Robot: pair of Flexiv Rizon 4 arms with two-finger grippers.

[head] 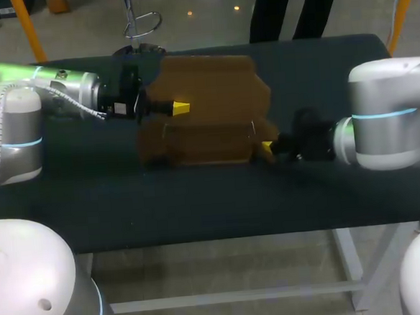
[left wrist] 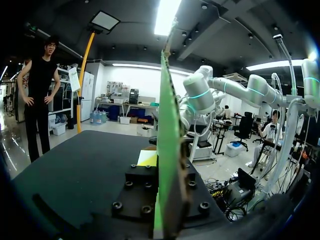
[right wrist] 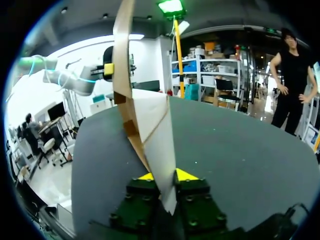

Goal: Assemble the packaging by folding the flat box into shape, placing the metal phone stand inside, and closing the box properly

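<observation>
The flat brown cardboard box (head: 206,107) hangs over the black table (head: 199,209), tilted, held from the left side. My left gripper (head: 180,108) comes in from the left and is shut on the box's left part. In the left wrist view the card (left wrist: 167,125) stands edge-on between the fingers of the left gripper (left wrist: 167,167). My right gripper (head: 268,147) is opening at the box's lower right corner. In the right wrist view a pale flap (right wrist: 155,130) runs down between the two yellow tips of the right gripper (right wrist: 166,176), and the left gripper's yellow tip (right wrist: 108,69) shows at the card's far end.
Dark table surface lies bare in front of and below the box. My two arms flank the box, left arm (head: 53,85) and right arm (head: 387,116), the left gripper higher over the table than the right.
</observation>
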